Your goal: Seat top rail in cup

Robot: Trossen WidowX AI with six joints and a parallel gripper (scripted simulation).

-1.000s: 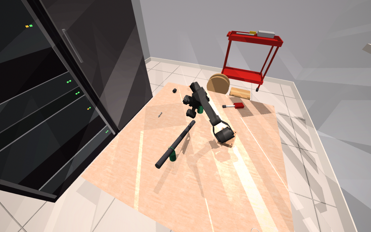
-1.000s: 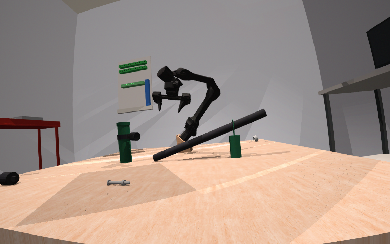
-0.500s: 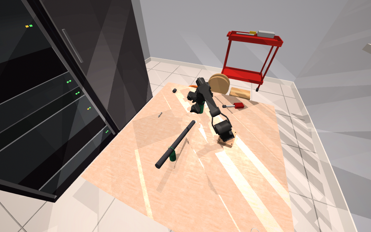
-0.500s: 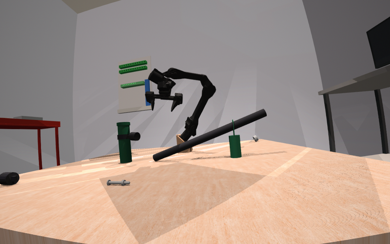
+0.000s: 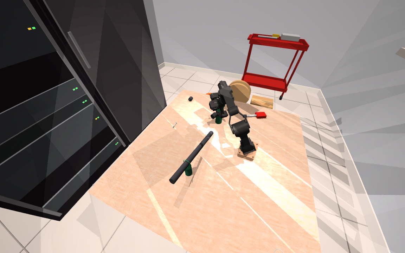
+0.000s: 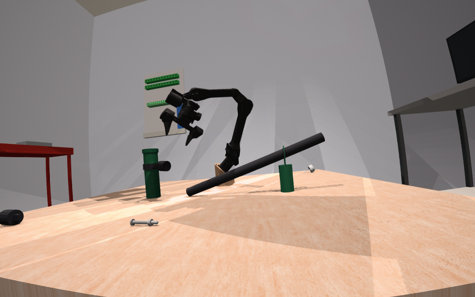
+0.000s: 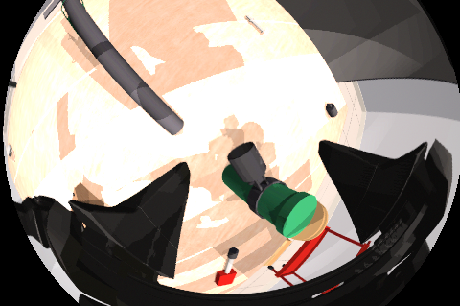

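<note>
The dark rail [image 5: 194, 154] [image 6: 254, 165] [image 7: 115, 66] slants through the green wire loop [image 6: 284, 159] above the small green post [image 5: 188, 171] [image 6: 286, 179]. Its low end is at the table top, apart from the big post and cup. The green big post [image 5: 218, 120] [image 6: 153, 186] [image 7: 279, 207] stands upright. Its black band [image 6: 150, 167] sits a little below the post cap [image 6: 149, 150] [image 7: 302, 215]. The black cup [image 6: 164, 166] [image 7: 247, 163] opens toward the rail's side. My gripper [image 6: 177, 140] [image 7: 256, 158] is open and empty, above the big post and clear of the rail.
A black fitting [image 5: 190, 98] [image 6: 10, 217] [image 7: 332, 109] and a bolt [image 5: 174, 124] [image 6: 143, 222] [image 7: 254, 24] lie on the table. A red-ended tool [image 5: 260, 115] [image 7: 225, 277] lies near the arm. A dark cabinet [image 5: 115, 63] stands beside the table, and a red cart [image 5: 265, 81] stands beyond it.
</note>
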